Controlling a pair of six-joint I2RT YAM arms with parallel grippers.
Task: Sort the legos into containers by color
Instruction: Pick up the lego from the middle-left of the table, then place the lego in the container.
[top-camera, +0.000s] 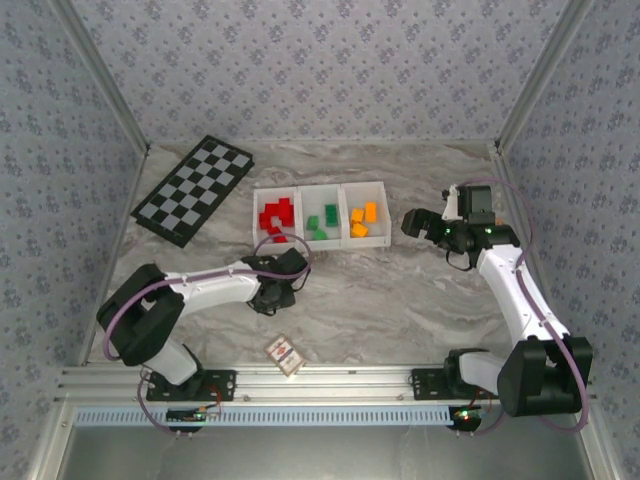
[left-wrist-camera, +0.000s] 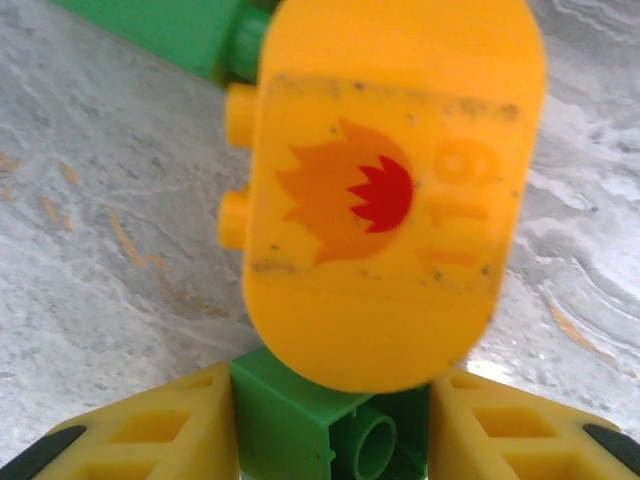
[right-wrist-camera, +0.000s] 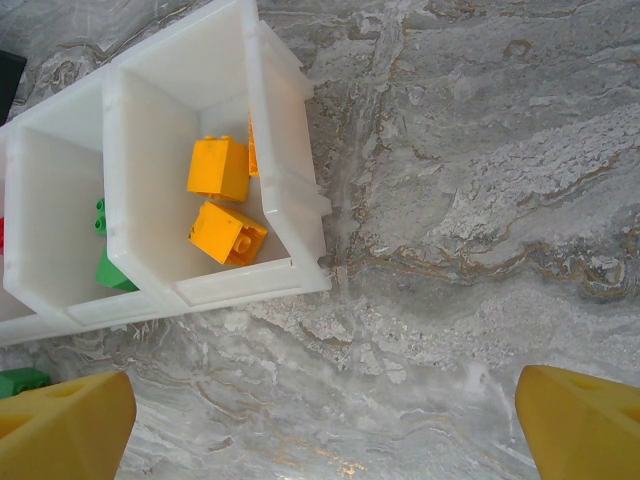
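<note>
The low white tray (top-camera: 320, 186) of three joined compartments lies at mid-table (top-camera: 400, 290) and is the reference for all positions. Its left compartment holds the red legos (top-camera: 275, 215), its middle compartment the green legos (top-camera: 322, 222), and its right compartment the orange-yellow legos (top-camera: 363, 218), two of which the right wrist view resolves as square bricks lying nearer the divider from the green compartment. The left gripper (top-camera: 272, 296) is on the near side of the tray, close to the front wall of the red compartment and lowered to the table. Its yellow fingers (left-wrist-camera: 150, 430) are drawn in against the two sides of a green brick (left-wrist-camera: 300, 425), which fills the gap between them. A large rounded orange-yellow piece (left-wrist-camera: 390, 190) printed with a flame overlaps the top of that brick, and whether the two are joined cannot be told. A second green piece (left-wrist-camera: 170, 30) lies just beyond it. The right gripper (top-camera: 420, 224) hangs just off the right end of the tray, beside the orange-yellow compartment. Its jaws are spread wide over bare table, with nothing between them. A black-and-grey checkerboard (top-camera: 193, 190) lies left of the tray, and a small white card (top-camera: 283, 352) with a red mark lies well to its near side.
</note>
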